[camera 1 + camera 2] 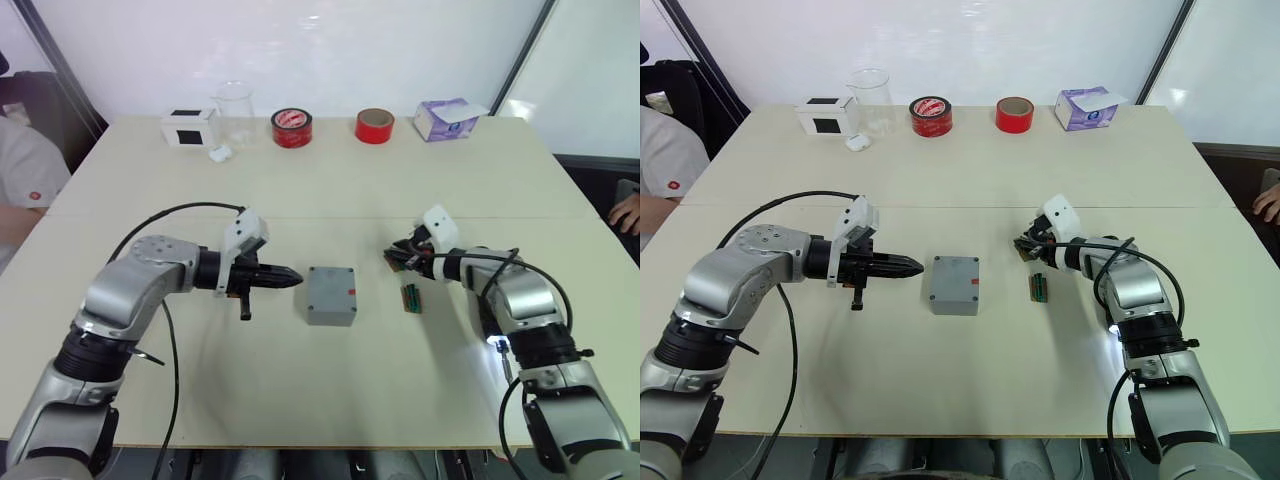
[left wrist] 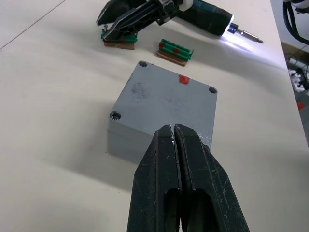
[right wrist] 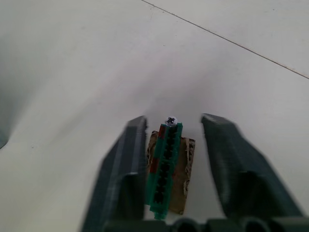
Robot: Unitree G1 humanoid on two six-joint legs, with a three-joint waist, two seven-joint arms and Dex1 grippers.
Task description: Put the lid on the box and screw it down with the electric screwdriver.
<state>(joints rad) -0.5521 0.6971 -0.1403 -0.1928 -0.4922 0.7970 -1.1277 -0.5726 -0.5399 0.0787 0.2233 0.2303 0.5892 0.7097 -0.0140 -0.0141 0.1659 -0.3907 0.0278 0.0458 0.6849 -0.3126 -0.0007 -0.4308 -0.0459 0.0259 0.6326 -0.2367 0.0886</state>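
Observation:
The grey lid, with a small red mark, lies on top of the box at the table's middle. My left gripper is shut and empty, with its tips just left of the box and pointing at it. To the right of the box, my right gripper is open around a green strip on a brown base with a screw head at its end. The electric screwdriver lies under my right forearm. Its white light glows near my elbow, and its metal bit sticks out past the light.
Another green strip lies between the box and my right arm. Along the far edge stand a white box with a black face, a clear cup, two red tape rolls and a purple-white carton. A person sits at the left.

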